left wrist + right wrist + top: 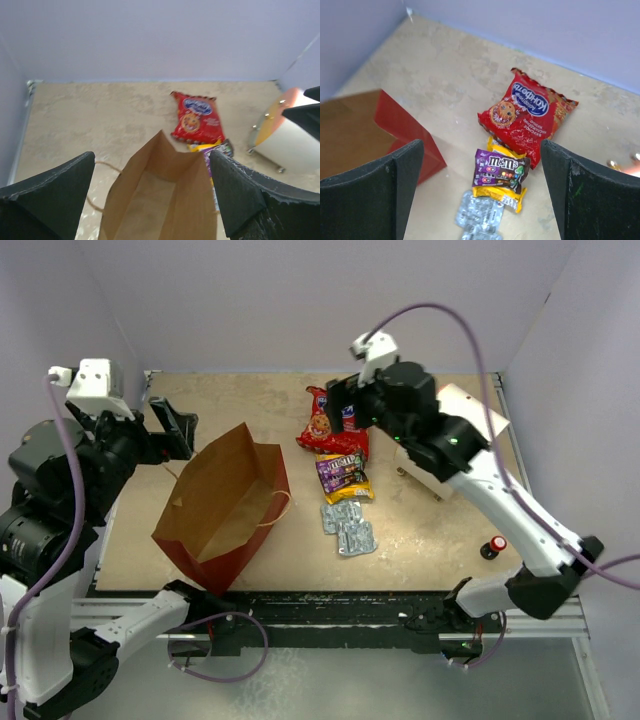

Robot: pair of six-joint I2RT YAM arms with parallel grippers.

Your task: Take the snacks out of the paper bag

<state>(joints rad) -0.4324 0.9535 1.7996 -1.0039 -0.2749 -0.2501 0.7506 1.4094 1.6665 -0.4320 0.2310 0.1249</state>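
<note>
**Both hands released; four snacks lie on the table beside the bag**

Our right hand (481, 147) hangs released, its two fingers (375, 195) spread wide and grasping nothing. Below it and just ahead lies the red cookie bag (527, 117), flat on the table (430, 530) with its blue logo facing up. Closer in under the hand, the purple-and-yellow candy packet (501, 170) lies with its far end touching the cookie bag's near edge. Nearer still, the two silver foil packs (480, 215) lie side by side against the near end of the candy packet. All four snacks form a short row outside the bag.

To the left of this hand lies the paper bag (220, 505), red outside and brown inside, just beside the snacks but apart from them. A thin loop handle curls out on each long side of its mouth.

Our left hand (151, 154) is released too, its dark fingers (50, 195) wide apart and empty. It hovers over the far left of the bag, and we look between the fingers down into the brown mouth. Beyond this hand, past the bag's far rim, we see the cookie bag again. Off to its right is a white cylinder (287, 140), partly hidden by the right arm.

A small red-capped black object (493, 545) stands near the table's right edge, well apart from the snacks.
</note>
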